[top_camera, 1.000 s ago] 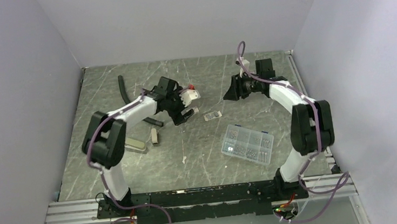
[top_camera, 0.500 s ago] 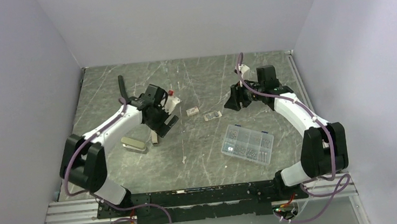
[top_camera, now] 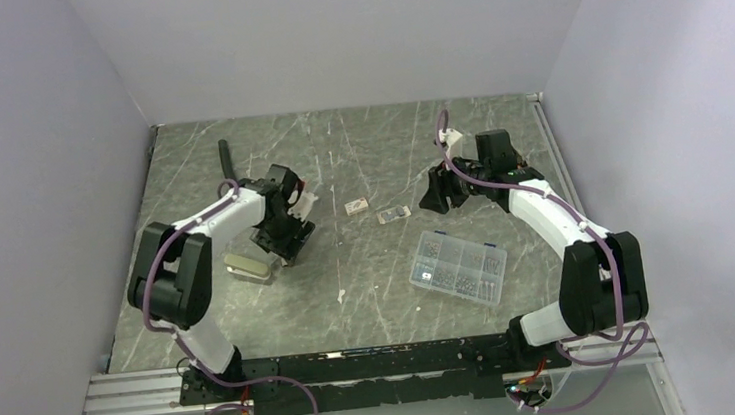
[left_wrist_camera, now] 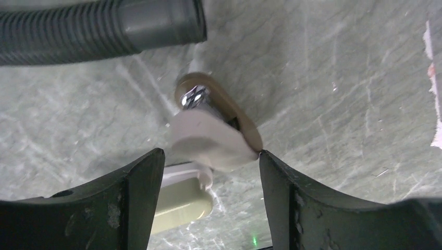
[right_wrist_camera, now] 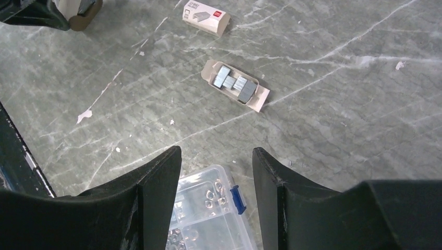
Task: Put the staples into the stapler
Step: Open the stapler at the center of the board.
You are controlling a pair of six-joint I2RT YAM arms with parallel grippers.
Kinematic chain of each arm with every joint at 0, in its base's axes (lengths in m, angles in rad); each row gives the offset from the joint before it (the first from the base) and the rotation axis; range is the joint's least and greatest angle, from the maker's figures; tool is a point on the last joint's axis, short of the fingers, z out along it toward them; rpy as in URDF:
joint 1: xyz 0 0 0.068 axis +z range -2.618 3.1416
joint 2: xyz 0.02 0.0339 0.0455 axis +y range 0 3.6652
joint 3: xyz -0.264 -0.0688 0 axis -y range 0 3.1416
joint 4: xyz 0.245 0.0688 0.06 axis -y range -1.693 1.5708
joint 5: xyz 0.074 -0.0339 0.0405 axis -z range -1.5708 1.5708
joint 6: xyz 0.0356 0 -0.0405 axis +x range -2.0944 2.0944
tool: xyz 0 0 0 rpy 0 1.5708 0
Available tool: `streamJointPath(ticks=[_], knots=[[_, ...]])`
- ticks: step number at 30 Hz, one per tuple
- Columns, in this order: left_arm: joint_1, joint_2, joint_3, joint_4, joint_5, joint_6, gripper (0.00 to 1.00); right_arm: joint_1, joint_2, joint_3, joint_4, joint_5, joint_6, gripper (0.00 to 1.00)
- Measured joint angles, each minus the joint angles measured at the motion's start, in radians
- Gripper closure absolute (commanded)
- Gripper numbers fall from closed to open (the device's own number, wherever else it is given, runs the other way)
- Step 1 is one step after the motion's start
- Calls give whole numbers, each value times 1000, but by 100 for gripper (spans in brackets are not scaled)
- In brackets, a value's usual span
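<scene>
So — left gripper (top_camera: 282,240) has swung left, away from the small white staple box (right_wrist_camera: 206,17). It now hangs spread open over the small beige-brown stapler (left_wrist_camera: 215,130) on the table's left side, nothing gripped yet. It looks set to pick the stapler up. Open cardboard tray of steel staple strips (right_wrist_camera: 234,86) is untouched. Right gripper (right_wrist_camera: 216,156) is open and empty, barely shifted — just short of the tray.

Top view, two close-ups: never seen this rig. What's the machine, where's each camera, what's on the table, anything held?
A left robot arm and right robot arm, bolted at the table's near edge. The wide picture comes from a fixed camera above; each close-up from a wrist camera. Lying there: a stapler, a tray of staples, their box, a clear parts box, a hose. The left gripper is open around the stapler, no grip visible. The right gripper hangs open near the staples, empty.
</scene>
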Motion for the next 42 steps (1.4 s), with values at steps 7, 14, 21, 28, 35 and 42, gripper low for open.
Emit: streamJointPath(ticks=[7,14,21,28,35,42], knots=[[2,95,60,-14,85,-15,45,0,7,-16,4,0,-9,45],[2,117,87,-9,111,-11,69,0,7,-22,7,0,-18,45],[7,111,84,-11,153,75,85,-1,7,-26,10,-45,-38,44],[-1,24,76,34,383,210,91,70,-23,-86,130,-169,-78,41],[-74,-79,126,108,566,252,97,205,-3,-139,419,-253,84,30],[-187,-140,137,226,593,247,97,212,115,-139,645,-274,404,23]])
